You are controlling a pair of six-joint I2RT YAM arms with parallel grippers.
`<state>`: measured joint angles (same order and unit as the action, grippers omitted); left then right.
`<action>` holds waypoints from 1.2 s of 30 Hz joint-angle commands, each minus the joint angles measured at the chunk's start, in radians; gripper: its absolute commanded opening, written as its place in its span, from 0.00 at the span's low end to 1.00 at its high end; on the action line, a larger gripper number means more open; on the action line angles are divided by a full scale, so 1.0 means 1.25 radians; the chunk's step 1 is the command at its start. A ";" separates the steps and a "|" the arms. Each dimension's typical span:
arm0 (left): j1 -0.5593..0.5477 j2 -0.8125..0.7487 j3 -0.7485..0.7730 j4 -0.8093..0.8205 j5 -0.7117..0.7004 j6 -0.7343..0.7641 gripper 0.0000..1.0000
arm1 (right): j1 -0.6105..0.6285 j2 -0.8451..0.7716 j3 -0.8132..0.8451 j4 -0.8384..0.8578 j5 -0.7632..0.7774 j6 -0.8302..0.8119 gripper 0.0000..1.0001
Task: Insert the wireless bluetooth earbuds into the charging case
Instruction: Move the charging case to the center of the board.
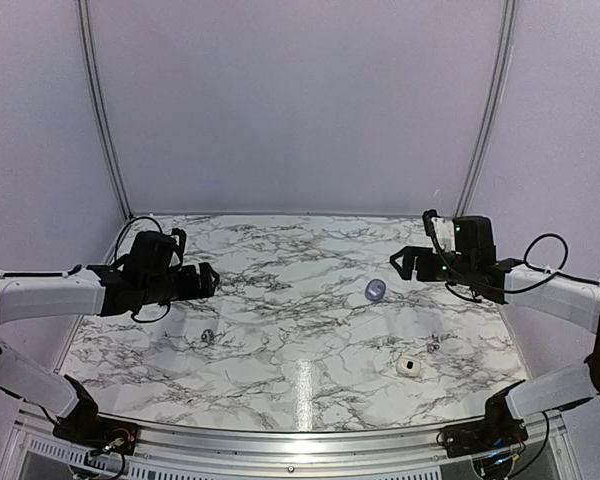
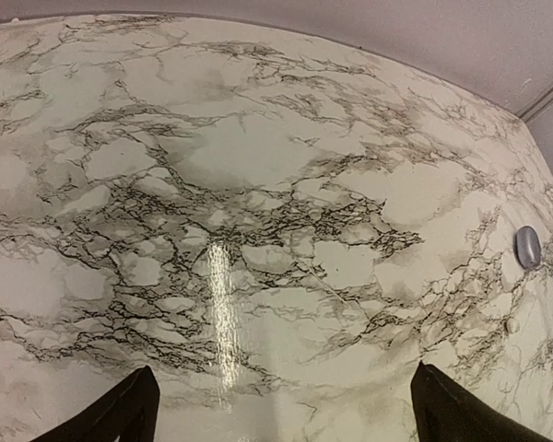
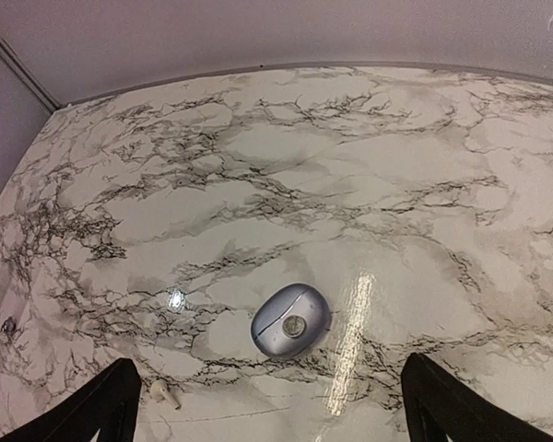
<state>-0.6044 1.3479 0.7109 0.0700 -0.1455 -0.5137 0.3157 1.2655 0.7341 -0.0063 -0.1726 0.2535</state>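
Note:
The charging case [image 1: 375,291] is a lilac oval shell lying shut on the marble table; it also shows in the right wrist view [image 3: 290,319] and far right in the left wrist view [image 2: 528,247]. One tiny greyish earbud [image 1: 208,335] lies below my left gripper [image 1: 208,281]. The other earbud [image 1: 433,345] lies right of centre, seen pale and stemmed [image 3: 163,393]. My right gripper [image 1: 398,263] hovers just right of the case. Both grippers stand open with nothing between their fingers [image 2: 284,366] [image 3: 268,359].
A small white rounded thing [image 1: 410,368] with a dark spot sits near the front right, some way from the second earbud. Purple walls with grey corner rails [image 1: 485,110] enclose the table. A metal rail [image 1: 300,440] runs along the near edge.

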 commanded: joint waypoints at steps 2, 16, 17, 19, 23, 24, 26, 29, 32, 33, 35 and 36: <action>-0.005 -0.039 -0.015 0.026 -0.038 -0.006 0.99 | -0.006 -0.062 -0.019 -0.009 0.039 -0.006 0.98; -0.005 -0.058 -0.042 0.038 -0.048 0.022 0.99 | -0.085 0.082 0.134 -0.224 -0.005 -0.129 0.99; -0.004 -0.067 -0.051 0.046 -0.041 0.026 0.99 | -0.083 0.095 0.140 -0.230 -0.008 -0.137 0.99; -0.005 -0.081 -0.064 0.068 -0.016 0.035 0.99 | -0.079 0.128 0.154 -0.234 -0.031 -0.153 0.98; -0.005 -0.083 -0.071 0.091 0.040 0.050 0.99 | -0.059 0.210 0.192 -0.244 -0.047 -0.195 0.97; -0.005 -0.079 -0.068 0.091 0.051 0.054 0.99 | -0.054 0.228 0.202 -0.245 -0.049 -0.200 0.97; -0.005 -0.071 -0.060 0.091 0.073 0.061 0.99 | -0.042 0.261 0.224 -0.254 -0.057 -0.243 0.96; -0.005 -0.062 -0.058 0.094 0.106 0.070 0.99 | -0.037 0.308 0.260 -0.284 -0.050 -0.292 0.95; -0.005 -0.050 -0.053 0.097 0.129 0.075 0.99 | -0.036 0.348 0.292 -0.306 -0.047 -0.350 0.94; -0.005 -0.045 -0.052 0.097 0.141 0.077 0.99 | -0.035 0.364 0.303 -0.313 -0.049 -0.364 0.94; -0.005 -0.037 -0.049 0.099 0.152 0.079 0.99 | -0.033 0.386 0.323 -0.325 -0.061 -0.387 0.93; -0.005 -0.033 -0.047 0.100 0.153 0.078 0.99 | -0.029 0.399 0.335 -0.333 -0.069 -0.399 0.92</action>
<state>-0.6044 1.2839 0.6266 0.1661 -0.0074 -0.4370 0.2642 1.7199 1.0840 -0.3649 -0.2283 -0.1406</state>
